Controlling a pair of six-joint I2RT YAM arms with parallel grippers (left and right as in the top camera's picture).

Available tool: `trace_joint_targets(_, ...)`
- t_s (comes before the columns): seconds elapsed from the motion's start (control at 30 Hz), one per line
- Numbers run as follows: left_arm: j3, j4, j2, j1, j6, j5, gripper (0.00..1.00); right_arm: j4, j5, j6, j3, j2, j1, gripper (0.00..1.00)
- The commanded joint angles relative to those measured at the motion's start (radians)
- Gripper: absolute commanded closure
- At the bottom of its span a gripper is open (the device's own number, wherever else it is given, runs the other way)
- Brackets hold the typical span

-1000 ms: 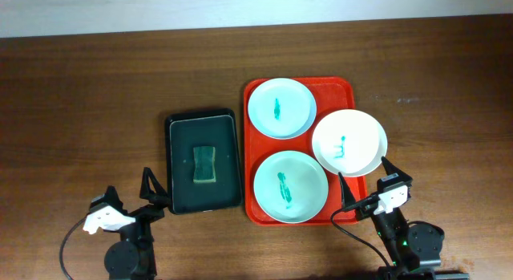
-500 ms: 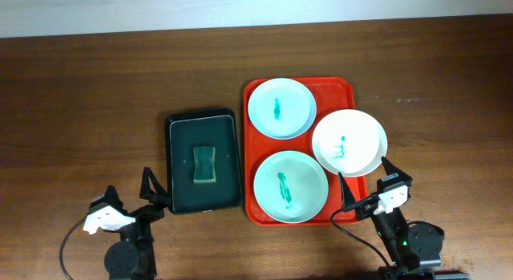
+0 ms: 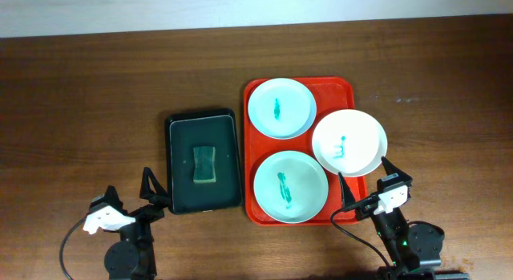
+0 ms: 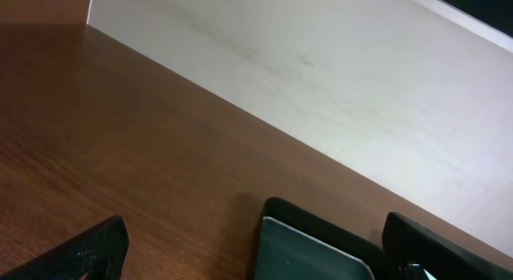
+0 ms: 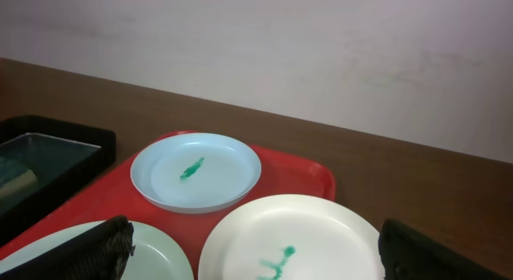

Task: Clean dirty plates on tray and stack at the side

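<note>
The red tray (image 3: 341,89) holds three plates, each with a teal smear. A mint-blue plate (image 3: 280,107) sits at its far end, another mint-blue plate (image 3: 289,186) at its near end, and a white plate (image 3: 349,143) overlaps its right rim. In the right wrist view the far plate (image 5: 195,172), the white plate (image 5: 288,244) and the tray (image 5: 300,174) show ahead. My right gripper (image 3: 365,184) is open and empty, just short of the white plate. My left gripper (image 3: 159,189) is open and empty, at the near left corner of the black tray.
A black tray (image 3: 178,127) with a green-yellow sponge (image 3: 205,165) lies left of the red tray; its corner shows in the left wrist view (image 4: 317,236). Bare wooden table (image 3: 96,95) lies around them. A pale wall (image 4: 337,79) runs along the far edge.
</note>
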Motion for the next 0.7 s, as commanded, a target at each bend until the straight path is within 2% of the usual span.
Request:
trace_joint_targets(0.0, -0.002, -0.005, -0.006, -0.002, 0.002, -0.011, 0.01, 0.0, 0.001, 0.009, -0.008, -0.006, -0.006, 0.02)
trace_joint_targets(0.67, -0.002, 0.003, -0.007, -0.002, -0.009, -0.024, 0.01, 0.012, -0.033, 0.009, -0.008, -0.006, -0.006, 0.02)
